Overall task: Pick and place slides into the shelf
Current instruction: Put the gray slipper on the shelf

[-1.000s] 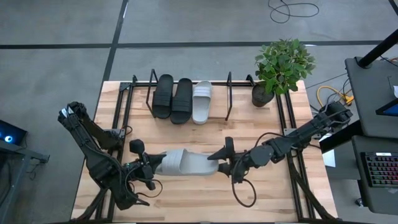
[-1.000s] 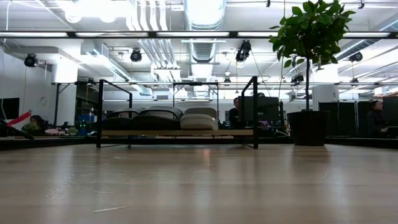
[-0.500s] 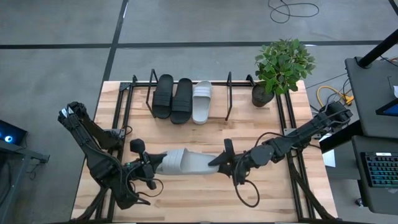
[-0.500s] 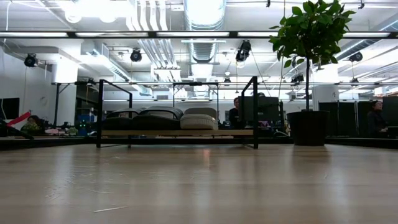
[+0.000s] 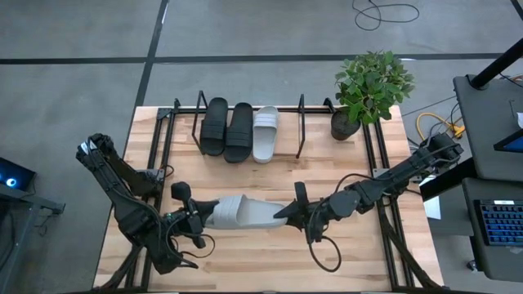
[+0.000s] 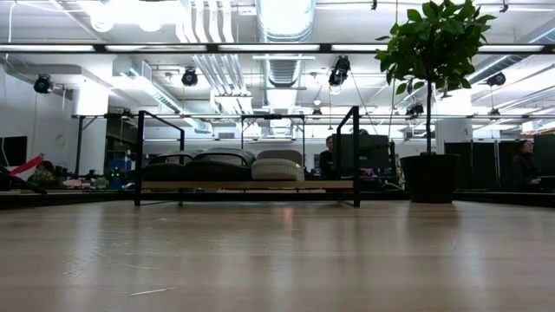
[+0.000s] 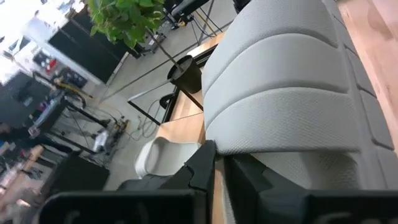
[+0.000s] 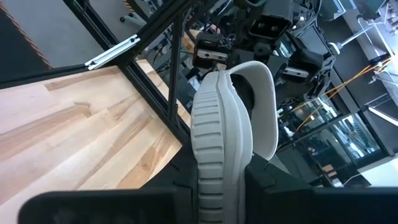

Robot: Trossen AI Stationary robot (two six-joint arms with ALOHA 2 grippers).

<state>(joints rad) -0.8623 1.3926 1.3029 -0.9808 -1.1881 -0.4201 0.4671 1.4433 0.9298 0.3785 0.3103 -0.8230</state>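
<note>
left gripper [image 5: 198, 217] clamps grey slide [image 5: 245, 212] (strap end) | right gripper [image 5: 288, 214] grips heel

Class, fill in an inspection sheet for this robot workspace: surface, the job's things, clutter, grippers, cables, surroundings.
Surface: wooden table.
Job's things: shelf holds two black slides and one light grey slide; fourth grey slide off the shelf, between the arms.
Clutter: potted plant on the table corner.
Grippers: left gripper and right gripper each shut on the fourth grey slide's ends.
Cables: floor cable; yellow cable.
Surroundings: concrete floor, desk with keyboard.
</note>
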